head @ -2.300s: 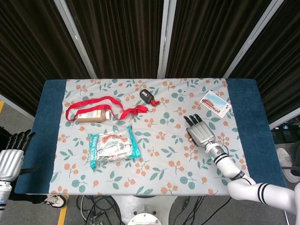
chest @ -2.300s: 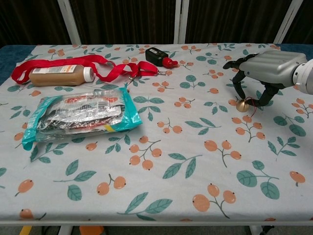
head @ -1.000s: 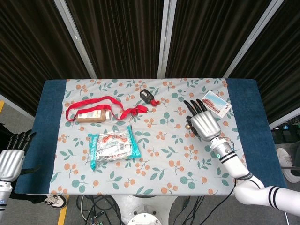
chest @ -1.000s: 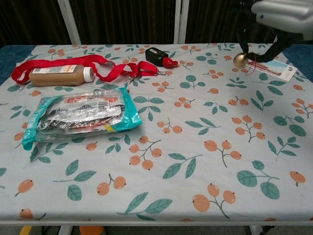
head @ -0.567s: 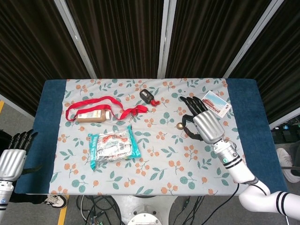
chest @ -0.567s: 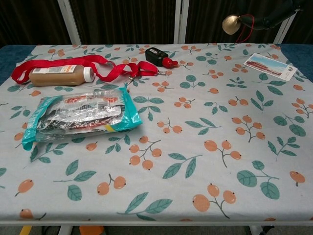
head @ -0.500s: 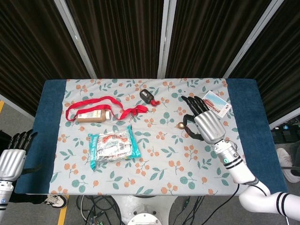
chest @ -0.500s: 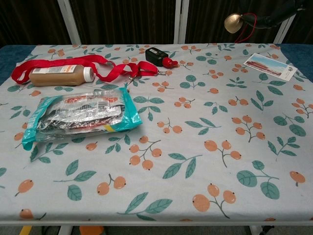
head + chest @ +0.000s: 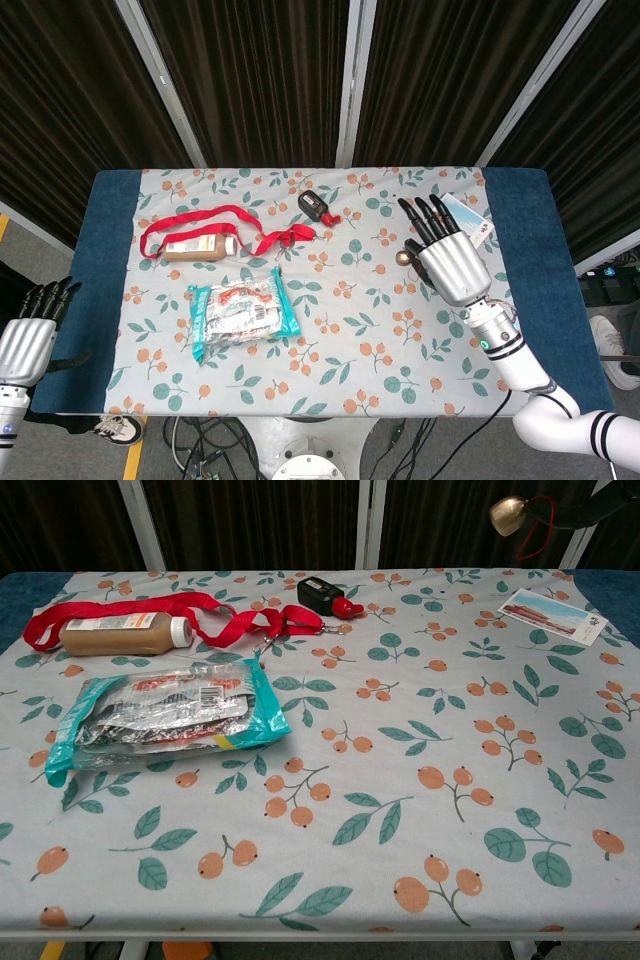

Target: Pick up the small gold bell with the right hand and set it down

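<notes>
The small gold bell (image 9: 403, 257) hangs in the air, well above the floral tablecloth (image 9: 330, 340), at the thumb side of my right hand (image 9: 450, 262), which holds it. In the chest view the bell (image 9: 508, 515) shows at the top right with its red cord looping behind it, and only a dark sliver of the hand reaches the frame's edge. The right hand's fingers point toward the far side of the table, its back facing up. My left hand (image 9: 25, 335) hangs off the table's left edge, fingers apart and holding nothing.
A postcard (image 9: 552, 615) lies at the far right, partly under my right hand in the head view. A small black bottle with a red cap (image 9: 322, 592), a red lanyard (image 9: 150, 605), a brown bottle (image 9: 120, 633) and a teal snack pouch (image 9: 165, 715) lie to the left.
The right hand has lifted the bell off the cloth and carried it high. In the last half second the bell has shifted to the right.
</notes>
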`<state>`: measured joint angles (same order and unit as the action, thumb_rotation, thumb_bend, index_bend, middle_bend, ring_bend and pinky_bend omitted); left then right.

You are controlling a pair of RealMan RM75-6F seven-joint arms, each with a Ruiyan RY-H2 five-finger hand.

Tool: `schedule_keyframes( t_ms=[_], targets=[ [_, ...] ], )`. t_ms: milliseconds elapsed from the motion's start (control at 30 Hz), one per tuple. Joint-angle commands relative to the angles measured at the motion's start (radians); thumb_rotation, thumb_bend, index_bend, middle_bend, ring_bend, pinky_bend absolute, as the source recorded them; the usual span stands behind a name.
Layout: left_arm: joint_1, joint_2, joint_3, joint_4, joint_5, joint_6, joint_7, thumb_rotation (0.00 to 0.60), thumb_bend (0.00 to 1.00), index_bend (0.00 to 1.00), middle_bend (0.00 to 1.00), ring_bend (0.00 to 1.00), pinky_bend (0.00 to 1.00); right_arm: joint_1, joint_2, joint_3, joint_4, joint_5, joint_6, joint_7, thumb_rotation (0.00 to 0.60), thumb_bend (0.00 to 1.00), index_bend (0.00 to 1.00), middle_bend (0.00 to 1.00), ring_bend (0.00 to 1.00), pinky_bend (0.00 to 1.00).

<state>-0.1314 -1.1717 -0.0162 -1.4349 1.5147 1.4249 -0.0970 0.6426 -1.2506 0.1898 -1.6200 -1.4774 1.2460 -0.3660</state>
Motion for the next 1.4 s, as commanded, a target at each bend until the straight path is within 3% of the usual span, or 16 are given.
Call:
schedule_keyframes(
  t_ms=[33,100,133,233,333,400,433,467,533,567,633,667,733,833,967,1400],
  targets=[
    [-0.002,0.002,-0.001,-0.002,-0.001,-0.003,-0.007,0.6,0.05,0.01,0.0,0.0,0.0,-0.015,0.07,0.006,-0.078,0.145,-0.12,0.013,0.6,0.34,0.7,0.03,0.0,0.0],
    [-0.003,0.002,0.001,-0.003,0.003,-0.004,-0.007,0.6,0.05,0.01,0.0,0.0,0.0,-0.021,0.02,0.007,0.026,0.109,-0.017,-0.2,0.6,0.35,0.71,0.03,0.0,0.0],
    [-0.004,0.001,0.001,-0.003,0.004,-0.005,-0.005,0.6,0.05,0.01,0.0,0.0,0.0,-0.029,0.0,0.011,0.023,0.139,-0.012,-0.212,0.6,0.35,0.72,0.03,0.0,0.0],
    [-0.006,0.003,0.0,-0.007,0.003,-0.006,0.001,0.6,0.05,0.01,0.0,0.0,0.0,-0.037,0.055,0.033,-0.129,0.303,-0.174,0.018,0.6,0.36,0.73,0.03,0.0,0.0],
    [-0.007,0.004,-0.001,-0.009,0.001,-0.007,0.002,0.6,0.05,0.01,0.0,0.0,0.0,-0.022,0.032,0.007,0.007,0.197,-0.064,-0.229,0.6,0.36,0.73,0.03,0.0,0.0],
    [-0.007,0.003,0.0,-0.01,0.002,-0.009,0.004,0.6,0.05,0.01,0.0,0.0,0.0,-0.035,0.013,0.017,-0.036,0.258,-0.087,-0.154,0.6,0.35,0.73,0.03,0.0,0.0],
    [-0.007,0.004,0.001,-0.01,0.002,-0.009,0.004,0.6,0.05,0.01,0.0,0.0,0.0,-0.038,0.035,0.028,-0.091,0.313,-0.148,-0.055,0.6,0.35,0.73,0.03,0.0,0.0],
    [-0.007,0.003,0.001,-0.01,0.002,-0.009,0.004,0.6,0.05,0.01,0.0,0.0,0.0,-0.035,0.054,0.029,-0.095,0.318,-0.165,-0.047,0.6,0.36,0.73,0.03,0.0,0.0],
    [-0.007,0.001,0.0,-0.009,-0.001,-0.01,0.002,0.6,0.05,0.01,0.0,0.0,0.0,-0.021,0.037,0.001,0.007,0.225,-0.084,-0.234,0.6,0.36,0.74,0.03,0.0,0.0],
    [-0.007,0.001,0.0,-0.008,0.0,-0.01,0.002,0.6,0.05,0.01,0.0,0.0,0.0,-0.026,0.019,-0.004,0.01,0.228,-0.073,-0.245,0.6,0.36,0.74,0.03,0.0,0.0],
    [-0.007,0.0,0.002,-0.007,0.001,-0.011,0.001,0.6,0.05,0.01,0.0,0.0,0.0,-0.037,0.025,0.009,-0.078,0.318,-0.155,-0.088,0.6,0.34,0.74,0.03,0.0,0.0],
    [-0.007,0.0,0.003,-0.006,0.001,-0.011,0.0,0.6,0.05,0.01,0.0,0.0,0.0,-0.032,0.04,0.006,-0.081,0.322,-0.179,-0.082,0.6,0.35,0.74,0.03,0.0,0.0],
    [-0.007,0.0,0.002,-0.005,0.0,-0.011,-0.002,0.6,0.05,0.01,0.0,0.0,0.0,-0.015,0.039,-0.026,-0.036,0.285,-0.19,-0.164,0.6,0.36,0.74,0.03,0.0,0.0],
    [-0.006,-0.001,0.004,-0.003,0.0,-0.012,-0.003,0.6,0.05,0.01,0.0,0.0,0.0,-0.009,0.031,-0.039,-0.063,0.333,-0.257,-0.118,0.6,0.35,0.74,0.03,0.0,0.0],
    [-0.006,-0.003,0.004,0.0,0.0,-0.012,-0.006,0.6,0.05,0.01,0.0,0.0,0.0,0.013,0.014,-0.063,-0.034,0.352,-0.295,-0.164,0.6,0.35,0.74,0.03,0.0,0.0],
    [-0.004,-0.007,0.006,0.011,0.0,-0.013,-0.017,0.6,0.05,0.01,0.0,0.0,0.0,0.082,-0.059,-0.093,0.017,0.484,-0.385,-0.245,0.6,0.35,0.73,0.03,0.0,0.0]
  ],
)
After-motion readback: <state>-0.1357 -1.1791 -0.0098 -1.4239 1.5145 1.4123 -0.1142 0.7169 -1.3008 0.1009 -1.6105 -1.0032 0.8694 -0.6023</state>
